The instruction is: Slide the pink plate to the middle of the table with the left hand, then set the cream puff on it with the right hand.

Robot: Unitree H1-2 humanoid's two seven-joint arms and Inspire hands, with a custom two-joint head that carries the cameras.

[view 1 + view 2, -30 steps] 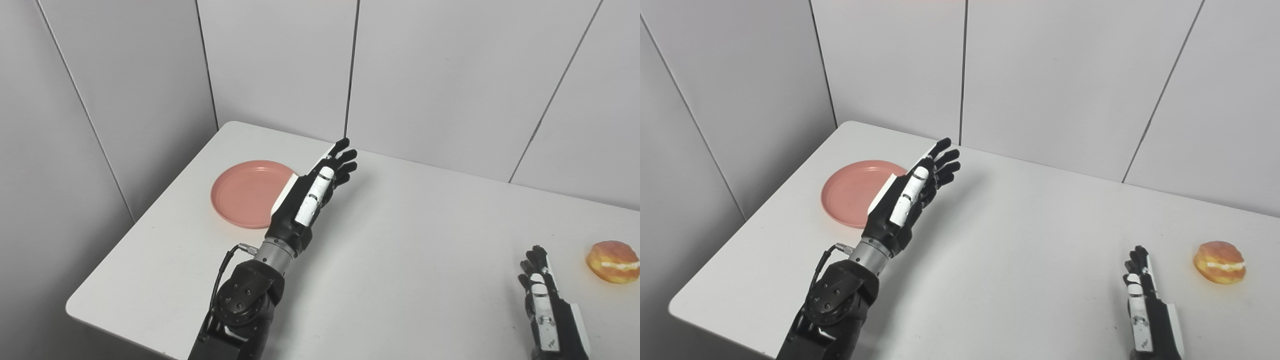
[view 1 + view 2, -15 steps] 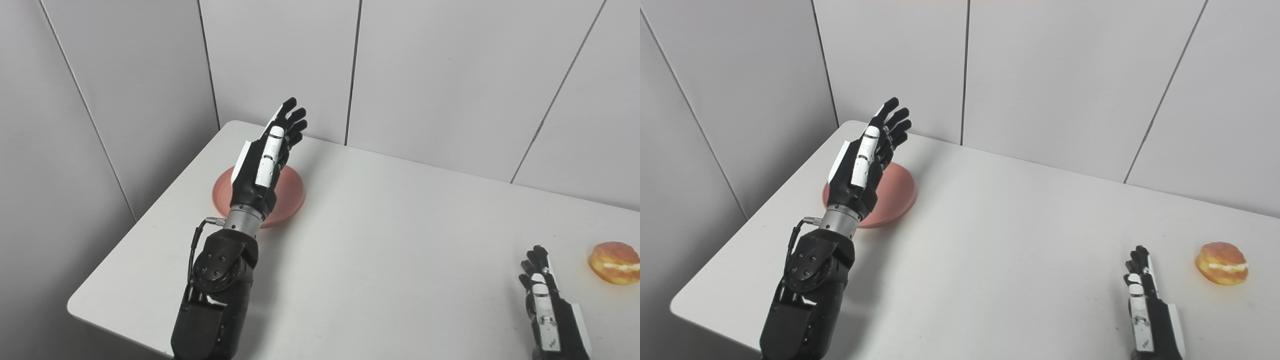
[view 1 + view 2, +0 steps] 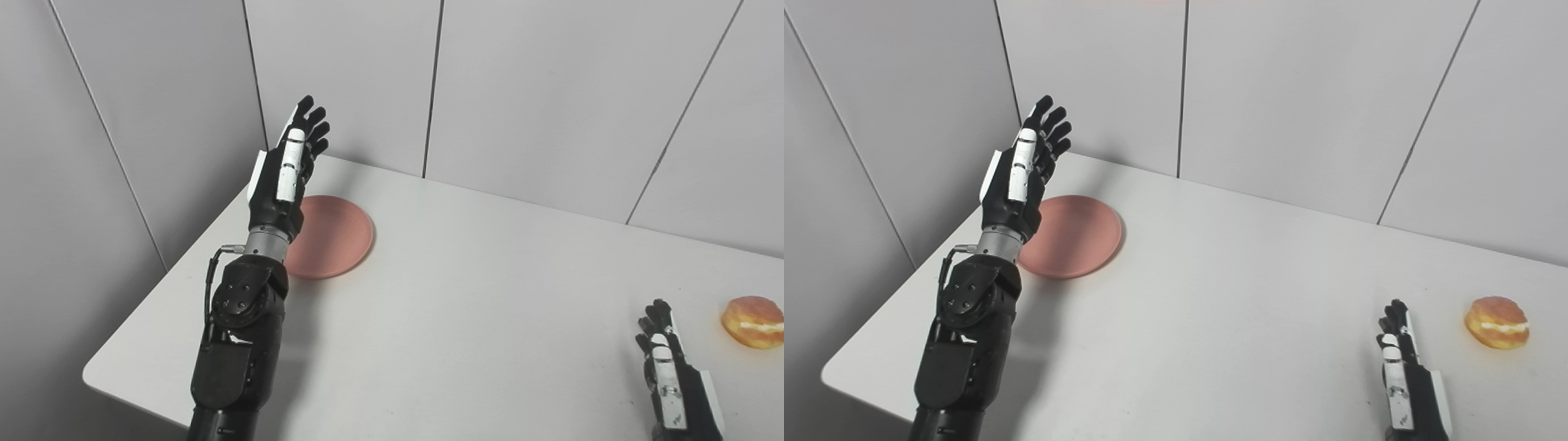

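Left hand (image 3: 283,177): raised above the far-left part of the table (image 3: 465,306), fingers spread and extended, holding nothing. It sits on the outer side of the pink plate (image 3: 334,236), wrist overlapping the plate's left edge in both views (contact cannot be judged from here; the hand looks lifted clear).

Pink plate: flat on the table near the far-left corner, well left of centre. Step one not yet done; judged to be the approach for the slide.

Next move, by my reading: lower the hand so fingers or palm edge meet the plate's left rim or top surface, then push right toward the bare centre, keeping the plate flat.

Right hand (image 3: 1402,367): low at the near-right edge, fingers straight and together-ish, empty, waiting.

Cream puff (image 3: 1496,322): on the table just right of that hand, apart from it, untouched.
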